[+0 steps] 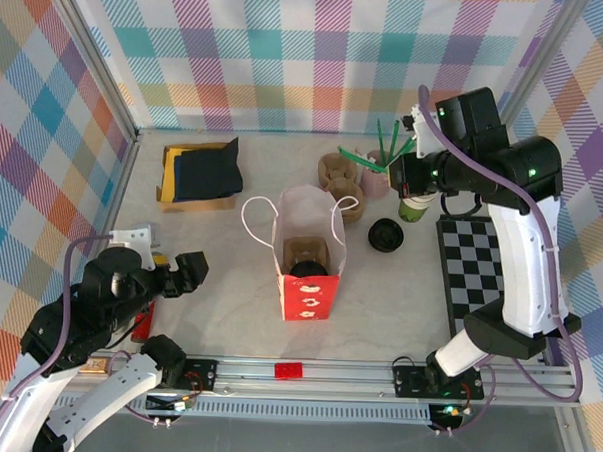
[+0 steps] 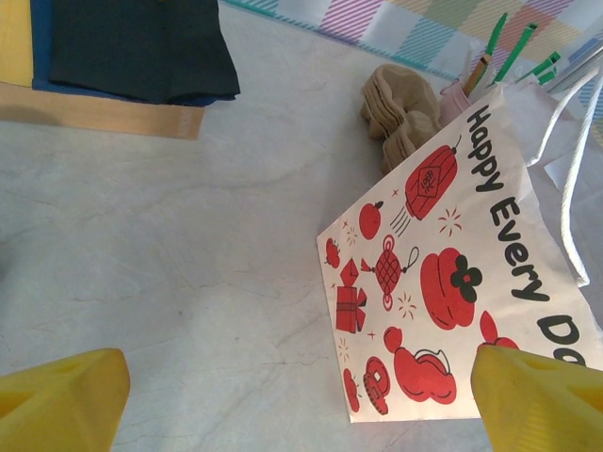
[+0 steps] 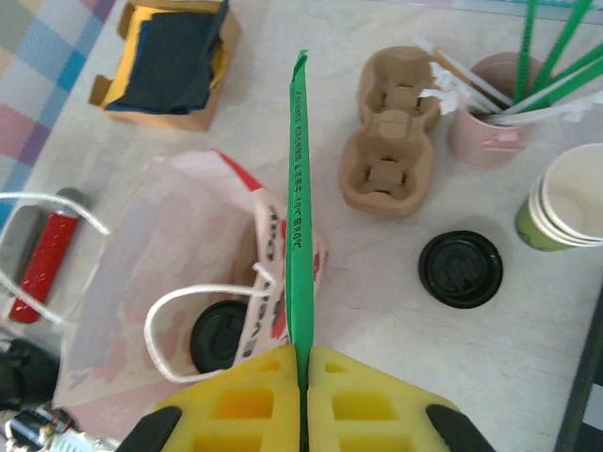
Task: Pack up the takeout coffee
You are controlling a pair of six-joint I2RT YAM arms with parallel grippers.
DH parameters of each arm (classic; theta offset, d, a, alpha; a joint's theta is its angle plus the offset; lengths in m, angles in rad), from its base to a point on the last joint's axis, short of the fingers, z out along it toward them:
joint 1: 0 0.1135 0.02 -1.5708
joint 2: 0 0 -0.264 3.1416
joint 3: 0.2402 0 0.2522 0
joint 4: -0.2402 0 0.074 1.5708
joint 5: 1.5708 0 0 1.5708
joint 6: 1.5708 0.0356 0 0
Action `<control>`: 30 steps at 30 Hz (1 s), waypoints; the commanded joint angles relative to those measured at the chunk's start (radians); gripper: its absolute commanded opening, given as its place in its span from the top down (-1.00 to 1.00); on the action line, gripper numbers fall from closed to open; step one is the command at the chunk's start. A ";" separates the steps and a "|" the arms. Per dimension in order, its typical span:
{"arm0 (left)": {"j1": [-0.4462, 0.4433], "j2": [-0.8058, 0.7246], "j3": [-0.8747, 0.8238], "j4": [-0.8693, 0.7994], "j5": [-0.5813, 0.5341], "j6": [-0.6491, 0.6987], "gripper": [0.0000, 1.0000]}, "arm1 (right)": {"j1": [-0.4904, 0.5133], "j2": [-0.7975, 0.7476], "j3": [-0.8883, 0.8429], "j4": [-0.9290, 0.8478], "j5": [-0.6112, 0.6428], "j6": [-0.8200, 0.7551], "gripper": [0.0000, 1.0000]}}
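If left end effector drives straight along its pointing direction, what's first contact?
Probably the paper bag: the open left end effector faces bare table, bag's printed side just right of centre. Depth unclear.

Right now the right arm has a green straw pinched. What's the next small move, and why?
Probably swing the right gripper toward its left until the straw hangs over the open bag, then lower it in. The fingers are shut on the straw, the top view puts the gripper off to the bag's right, and the lidded coffee cup sits inside the bag.
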 commanded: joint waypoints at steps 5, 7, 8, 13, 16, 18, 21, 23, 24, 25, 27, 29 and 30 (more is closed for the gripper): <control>0.011 0.021 0.002 0.034 0.020 0.013 -0.86 | 0.100 0.020 0.135 -0.092 -0.018 0.064 0.84; 0.011 0.023 0.002 0.036 0.019 0.015 -0.86 | 0.131 0.025 0.155 -0.105 -0.006 0.073 0.84; 0.012 0.023 0.001 0.036 0.017 0.015 -0.86 | 0.147 0.024 0.156 -0.108 0.004 0.078 0.84; 0.011 0.025 -0.002 0.041 0.019 0.016 -0.86 | 0.215 0.022 0.153 -0.111 0.043 0.093 0.86; 0.011 0.026 -0.003 0.041 0.020 0.016 -0.86 | 0.245 0.027 0.152 -0.108 0.056 0.101 0.88; 0.012 0.025 -0.002 0.043 0.022 0.016 -0.86 | 0.263 0.036 0.154 -0.114 0.064 0.103 0.88; 0.011 0.024 -0.001 0.040 0.024 0.016 -0.86 | 0.288 0.055 0.154 -0.128 0.075 0.105 0.88; 0.011 0.023 -0.002 0.038 0.023 0.018 -0.86 | 0.305 0.070 0.151 -0.132 0.079 0.112 0.88; 0.011 0.022 -0.004 0.037 0.021 0.018 -0.86 | 0.309 0.077 0.153 -0.136 0.077 0.113 0.88; 0.011 0.022 -0.005 0.038 0.021 0.018 -0.86 | 0.313 0.086 0.152 -0.142 0.074 0.114 0.88; 0.011 0.020 -0.008 0.038 0.022 0.018 -0.86 | 0.319 0.101 0.157 -0.158 0.073 0.117 0.88; 0.011 0.016 -0.011 0.037 0.020 0.018 -0.86 | 0.323 0.111 0.157 -0.169 0.076 0.116 0.88; 0.011 0.014 -0.014 0.038 0.019 0.017 -0.86 | 0.326 0.115 0.153 -0.170 0.075 0.112 0.88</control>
